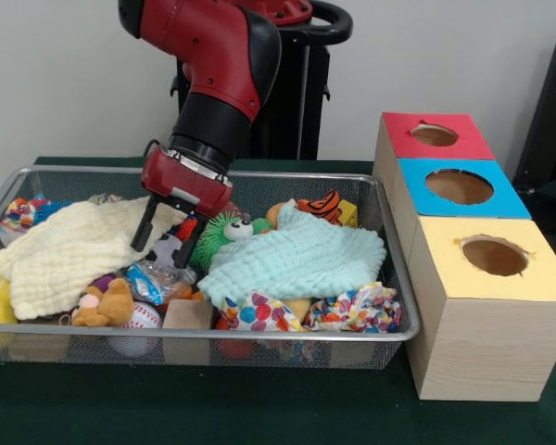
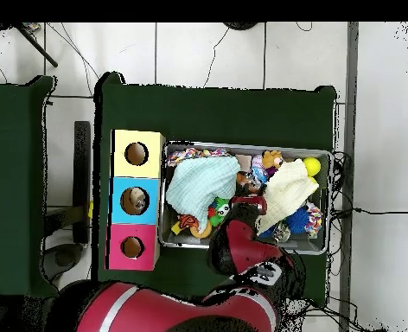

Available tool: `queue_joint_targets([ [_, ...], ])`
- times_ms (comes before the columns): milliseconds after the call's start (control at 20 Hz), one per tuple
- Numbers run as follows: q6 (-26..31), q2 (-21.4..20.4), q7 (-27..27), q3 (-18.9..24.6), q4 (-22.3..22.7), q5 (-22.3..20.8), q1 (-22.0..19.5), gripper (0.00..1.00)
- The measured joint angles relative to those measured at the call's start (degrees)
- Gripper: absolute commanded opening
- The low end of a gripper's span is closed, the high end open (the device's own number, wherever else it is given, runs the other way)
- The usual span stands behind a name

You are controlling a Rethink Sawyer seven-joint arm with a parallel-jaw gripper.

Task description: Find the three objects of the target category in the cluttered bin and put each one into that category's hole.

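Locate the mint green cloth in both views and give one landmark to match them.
Front view: the mint green cloth lies right of centre in the bin, near the boxes.
Overhead view: the cloth fills the bin's left half, beside the boxes.
Shared landmark: the yellow-topped box.

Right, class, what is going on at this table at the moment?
A red and black robot arm reaches into the wire bin of toys and cloths. Its hand is open, fingers pointing down between the cream cloth and the green spiky toy, holding nothing. Beside the bin stand three boxes with round holes: red, blue and yellow.
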Motion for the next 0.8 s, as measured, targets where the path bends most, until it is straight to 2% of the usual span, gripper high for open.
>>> queue_joint_targets([
  [400,-0.1,0.1,0.0,0.0,-0.3,-1.2,-0.9,1.00],
  [800,-0.1,-0.2,0.0,0.2,-1.9,-6.6,-3.0,1.00],
])
